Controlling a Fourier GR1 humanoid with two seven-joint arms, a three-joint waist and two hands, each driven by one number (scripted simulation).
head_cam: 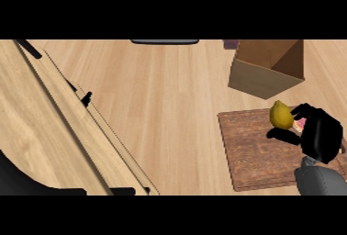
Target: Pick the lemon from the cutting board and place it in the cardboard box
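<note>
The yellow lemon [280, 114] is at the far edge of the brown cutting board [261, 156], on the right side of the counter. My right hand [321, 137] comes in from the lower right and curls round the lemon, with fingers against its right side and the thumb just below it. The open cardboard box [266, 68] stands a little beyond the board, its opening tilted toward me. My left hand does not show.
A pale wooden panel with black handles [86, 98] runs diagonally down the left side. A dark flat object [165, 41] and a small purple thing [231, 43] lie at the far edge. Bare wood counter [169, 101] spreads between the panel and the board.
</note>
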